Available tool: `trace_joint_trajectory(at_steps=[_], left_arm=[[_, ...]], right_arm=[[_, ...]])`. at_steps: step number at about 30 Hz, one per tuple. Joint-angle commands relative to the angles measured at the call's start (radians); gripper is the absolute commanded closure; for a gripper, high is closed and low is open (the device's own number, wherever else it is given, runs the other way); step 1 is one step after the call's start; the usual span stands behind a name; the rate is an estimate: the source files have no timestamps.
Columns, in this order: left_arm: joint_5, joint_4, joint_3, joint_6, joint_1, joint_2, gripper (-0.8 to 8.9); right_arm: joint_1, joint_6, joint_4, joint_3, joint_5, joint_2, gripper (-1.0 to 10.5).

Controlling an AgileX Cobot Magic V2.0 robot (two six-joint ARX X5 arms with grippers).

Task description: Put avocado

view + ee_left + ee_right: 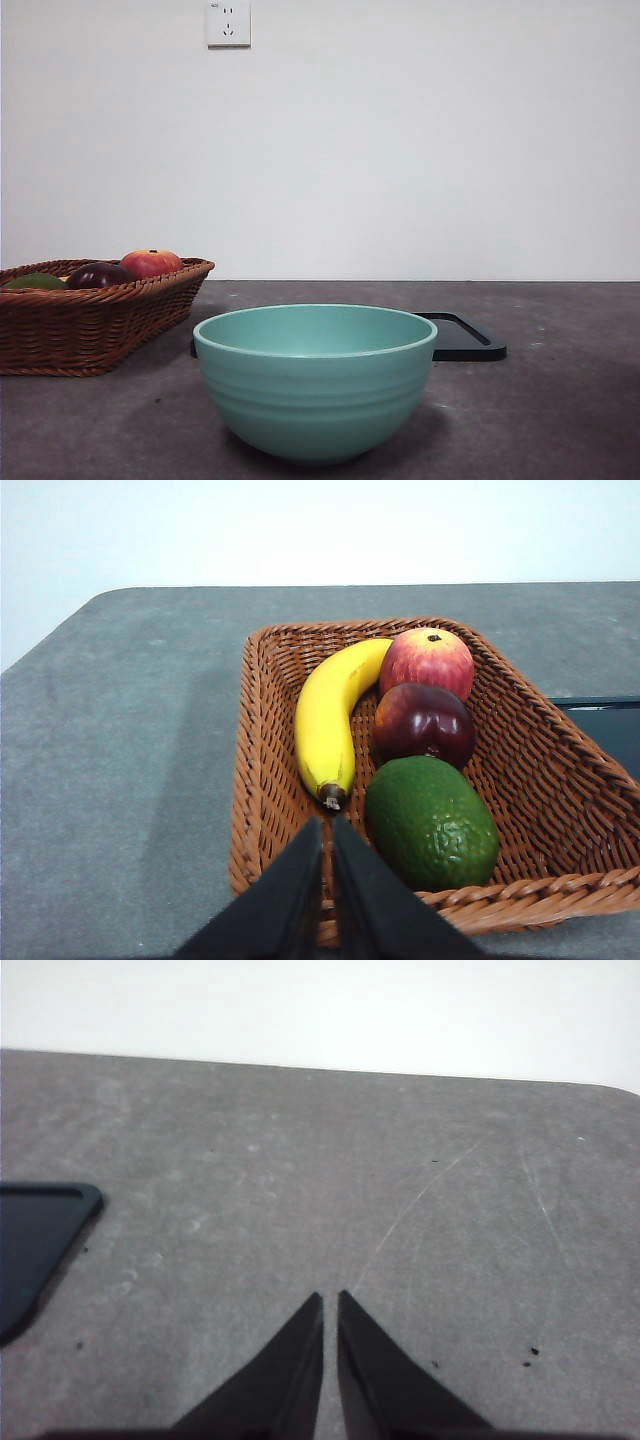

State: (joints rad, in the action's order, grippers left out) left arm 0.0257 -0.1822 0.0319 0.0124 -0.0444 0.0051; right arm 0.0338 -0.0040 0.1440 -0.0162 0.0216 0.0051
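Front view: one teal bowl (315,380) stands at the counter's near edge, one black tray (465,337) behind it, one wicker basket (95,320) toward the left edge.

Left wrist view: the left gripper (327,832), jaws pressed together, hovers by the basket's rim. Inside lie one avocado (432,823), one banana (328,720), one purple fruit (424,723) and one red apple (427,661). The avocado looks firm, pebbly, moderately heavy; grasp across its narrow middle.

Right wrist view: the right gripper (330,1305), jaws together, waits over bare counter (300,1160).
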Motion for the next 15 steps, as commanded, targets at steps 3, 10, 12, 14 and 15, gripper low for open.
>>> trace_joint_trajectory(at_steps=[3, 10, 12, 14, 15], left_arm=[[0.008, 0.003, -0.009, -0.008, -0.001, -0.002, 7.97], [0.003, 0.041, 0.132, -0.078, -0.002, 0.014, 7.97], [-0.003, 0.041, 0.192, -0.085, -0.002, 0.042, 7.97], [-0.003, 0.04, 0.254, -0.084, -0.002, 0.088, 7.97], [-0.003, 0.04, 0.282, -0.084, -0.002, 0.112, 7.97]], right_arm=[[0.001, 0.097, -0.06, 0.0, -0.01, -0.002, 9.3], [0.001, 0.185, -0.008, -0.101, 0.035, 0.013, 9.3], [0.0, 0.196, -0.003, -0.146, 0.034, 0.037, 9.3], [0.0, 0.223, 0.007, -0.2, 0.03, 0.075, 9.3], [0.0, 0.239, 0.017, -0.227, 0.031, 0.095, 9.3]])
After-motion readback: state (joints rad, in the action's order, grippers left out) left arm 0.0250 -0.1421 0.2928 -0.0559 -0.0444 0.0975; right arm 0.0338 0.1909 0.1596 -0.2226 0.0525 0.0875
